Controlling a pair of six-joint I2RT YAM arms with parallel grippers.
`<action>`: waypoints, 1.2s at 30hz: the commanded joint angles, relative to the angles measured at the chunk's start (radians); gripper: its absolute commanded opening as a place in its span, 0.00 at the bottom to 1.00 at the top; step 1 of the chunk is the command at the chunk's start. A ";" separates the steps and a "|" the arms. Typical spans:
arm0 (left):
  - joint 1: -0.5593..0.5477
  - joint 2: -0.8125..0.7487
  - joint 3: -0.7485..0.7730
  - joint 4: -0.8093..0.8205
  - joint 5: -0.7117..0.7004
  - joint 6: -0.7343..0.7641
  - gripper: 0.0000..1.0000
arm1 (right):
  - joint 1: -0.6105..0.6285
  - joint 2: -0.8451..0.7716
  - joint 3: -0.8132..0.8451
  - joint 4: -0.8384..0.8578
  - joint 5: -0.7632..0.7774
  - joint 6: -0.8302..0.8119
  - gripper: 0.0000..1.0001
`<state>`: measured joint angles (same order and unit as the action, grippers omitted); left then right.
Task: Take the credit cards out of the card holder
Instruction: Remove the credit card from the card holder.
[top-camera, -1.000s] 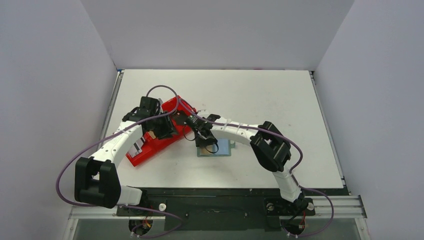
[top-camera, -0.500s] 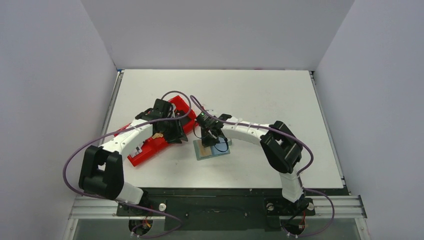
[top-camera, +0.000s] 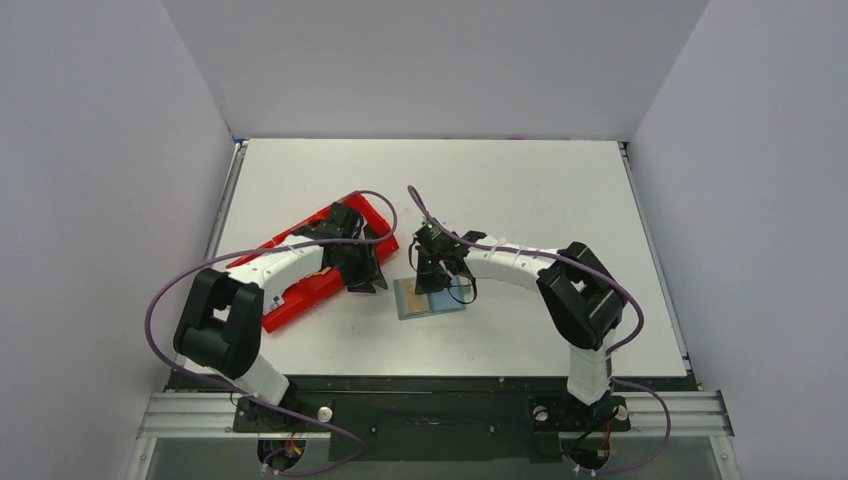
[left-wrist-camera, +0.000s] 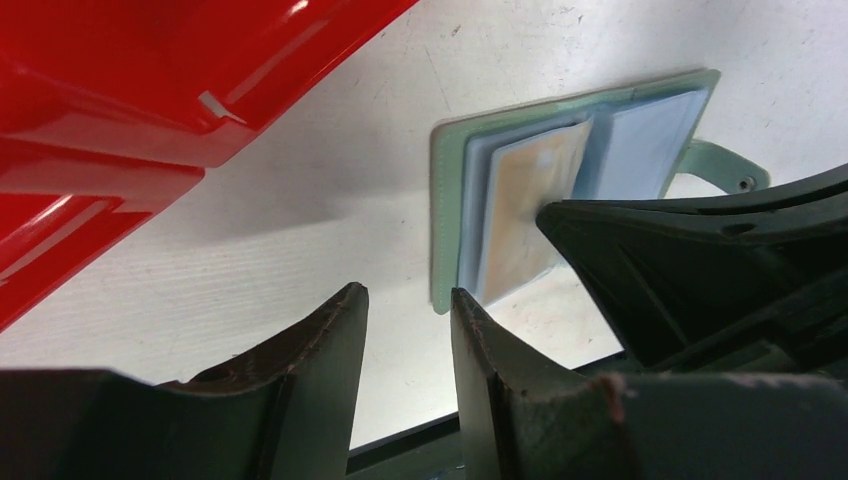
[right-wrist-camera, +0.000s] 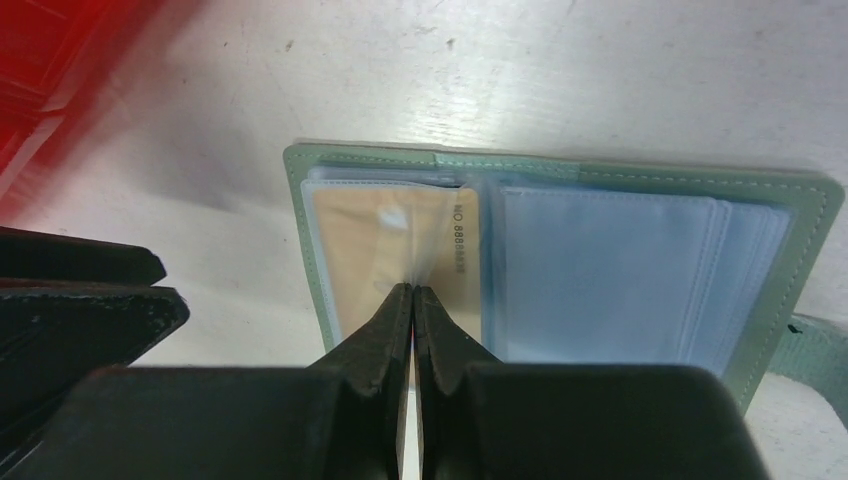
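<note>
The card holder (right-wrist-camera: 640, 176) lies opened flat on the white tabletop (top-camera: 520, 200), its grey-green cover facing down and its clear pockets facing up. In the pocket on the half nearer the red tray (top-camera: 288, 298) sits a tan-yellow credit card (right-wrist-camera: 355, 245), with a line of small print running along the edge beside the holder's spine. The other half shows only a stack of pale, see-through sleeves (right-wrist-camera: 600, 270), and I can't make out any card in them. A small strap tab (right-wrist-camera: 818, 340) sticks out from that half's outer edge.

The right gripper (right-wrist-camera: 412, 300) is down over the holder with its two fingers pressed together. The tips meet on the tan card's pocket near the spine. Whether they have pinched the card, the plastic or nothing at all, I can't tell.

The left gripper (left-wrist-camera: 405, 315) hangs just beside the holder, on its tray side and over bare tabletop. Its fingers stand a narrow gap apart with nothing between them. The tray lies slantwise beyond that gripper, apart from the holder.
</note>
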<state>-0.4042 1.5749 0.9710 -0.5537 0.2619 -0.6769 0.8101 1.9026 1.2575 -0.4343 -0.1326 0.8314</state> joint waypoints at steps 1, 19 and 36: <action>-0.020 0.036 0.022 0.061 -0.006 -0.017 0.33 | -0.032 -0.084 -0.043 0.109 -0.059 0.037 0.00; -0.111 0.149 0.104 0.093 -0.019 -0.045 0.30 | -0.072 -0.157 -0.149 0.205 -0.119 0.069 0.00; -0.181 0.207 0.185 0.098 -0.011 -0.063 0.29 | -0.088 -0.232 -0.165 0.180 -0.088 0.069 0.34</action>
<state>-0.5755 1.7737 1.1095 -0.4957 0.2436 -0.7273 0.7315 1.7485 1.0954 -0.2695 -0.2470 0.9028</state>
